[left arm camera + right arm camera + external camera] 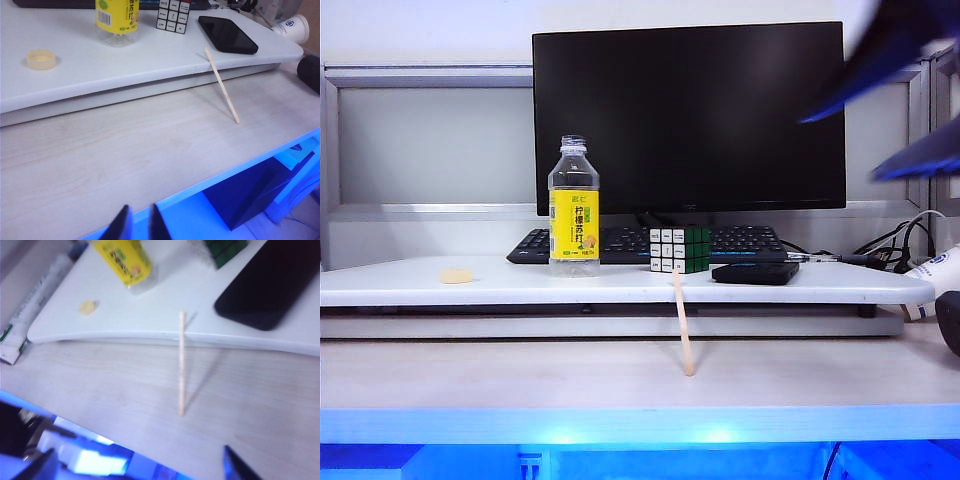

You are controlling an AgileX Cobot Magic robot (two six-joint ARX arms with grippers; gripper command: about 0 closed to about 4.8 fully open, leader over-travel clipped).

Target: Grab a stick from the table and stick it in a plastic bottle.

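right tool point(895, 105) blurred, apart | left tool point(136, 227) tips only

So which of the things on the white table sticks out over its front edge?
The stick: it leans from the lower wood-grain ledge against the table edge. The plastic bottle, cube and phone sit fully on top.

Our right gripper point(895, 110) hangs high at the upper right of the exterior view, blurred, its two dark blue fingers spread well apart with nothing between them. Our left gripper point(136, 226) shows only in its wrist view, fingertips point(120, 227) close together, nearly touching, holding nothing.
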